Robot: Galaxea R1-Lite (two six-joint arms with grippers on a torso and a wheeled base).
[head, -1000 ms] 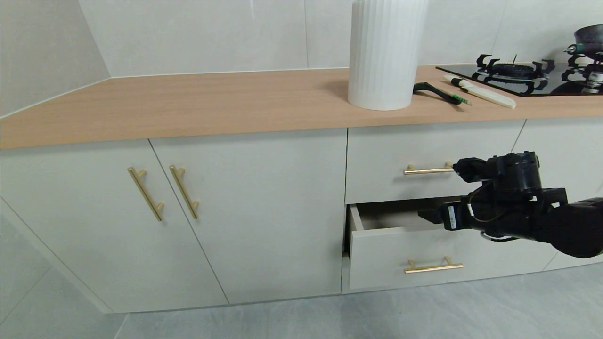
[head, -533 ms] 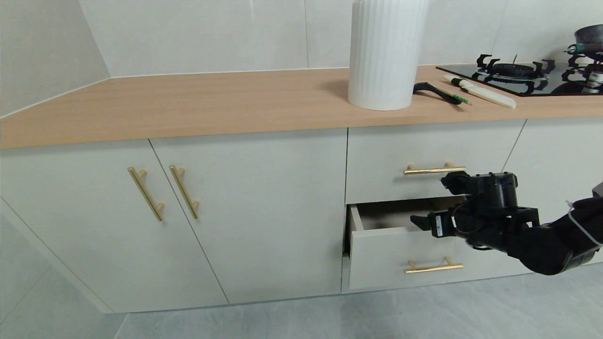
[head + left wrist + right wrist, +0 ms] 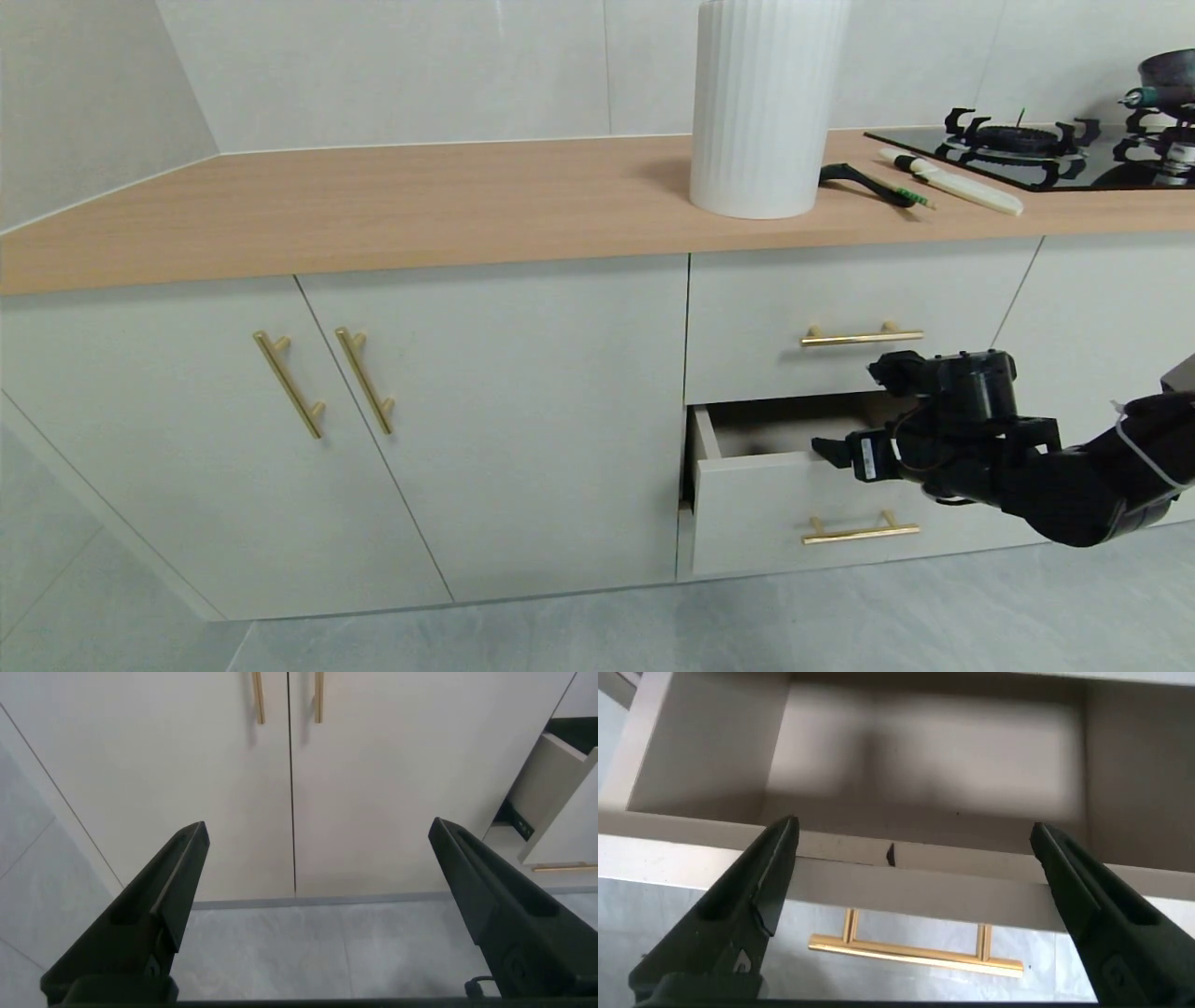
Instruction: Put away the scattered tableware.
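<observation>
- Wooden counter (image 3: 420,205) in head view: knife (image 3: 962,187) and black-handled tool (image 3: 864,180) lying flat, far right, long ways left to right.
- Below them: right gripper (image 3: 850,407) spread wide, holding nothing, at open drawer (image 3: 747,504); tableware up above, nearer this arm.
- Left wrist view: left gripper (image 3: 316,831) spread wide, holding nothing, facing cupboard doors (image 3: 374,765).
- Right wrist view: drawer mouth straight ahead, gold handle (image 3: 915,952) just under.

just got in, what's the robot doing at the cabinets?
The right gripper, open, hovers at the partly open lower drawer, above its front and handle, holding nothing. A knife and a black-handled tool lie on the counter beside the stove, not yet put away. The left gripper is open, low before the cabinet doors.
</observation>
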